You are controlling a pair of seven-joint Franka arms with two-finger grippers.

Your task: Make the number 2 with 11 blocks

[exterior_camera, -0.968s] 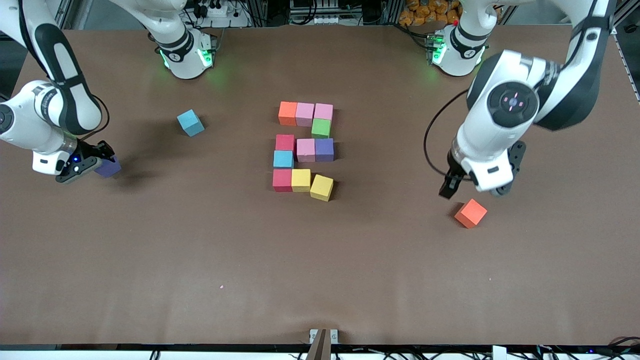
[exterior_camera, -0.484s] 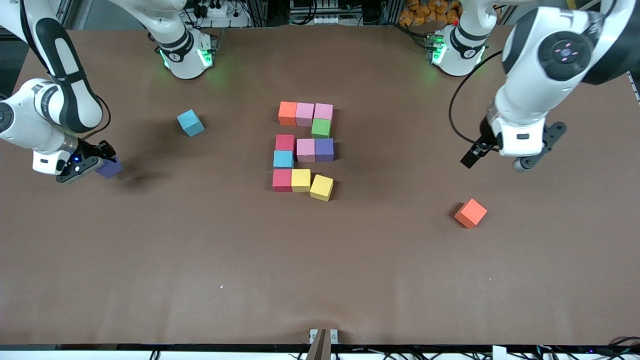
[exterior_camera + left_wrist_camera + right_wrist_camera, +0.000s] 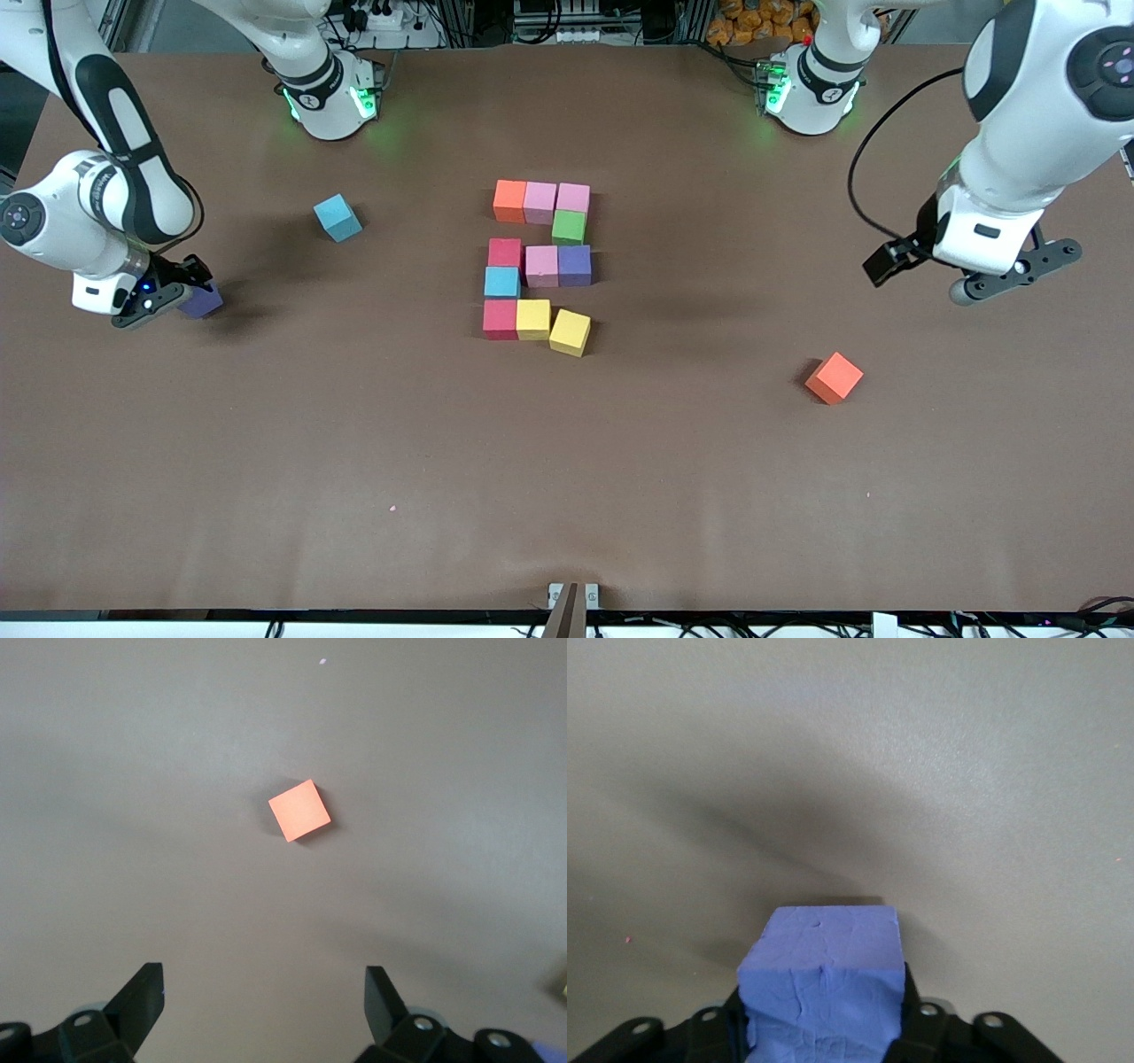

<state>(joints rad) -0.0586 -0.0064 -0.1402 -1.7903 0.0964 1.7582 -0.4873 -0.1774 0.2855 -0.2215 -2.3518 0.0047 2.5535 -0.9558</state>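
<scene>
The number 2 (image 3: 539, 266) lies at mid-table, built of coloured blocks. Its last yellow block (image 3: 570, 332) sits slightly skewed at the corner nearest the front camera. My right gripper (image 3: 190, 297) is low at the right arm's end of the table, shut on a purple block (image 3: 204, 300); that purple block (image 3: 824, 970) fills the space between the fingers of the right gripper (image 3: 822, 1019). My left gripper (image 3: 886, 264) hangs open in the air at the left arm's end. An orange-red block (image 3: 299, 810) lies on the table ahead of the open, empty left gripper (image 3: 261, 979).
A loose cyan block (image 3: 337, 217) lies between the right gripper and the digit. The loose orange-red block (image 3: 834, 377) lies nearer the front camera than the left gripper. Bare brown table (image 3: 567, 478) stretches toward the front camera.
The left arm has risen and swung away from the orange-red block toward its own end of the table. The right gripper has stayed nearly in place with the purple block.
</scene>
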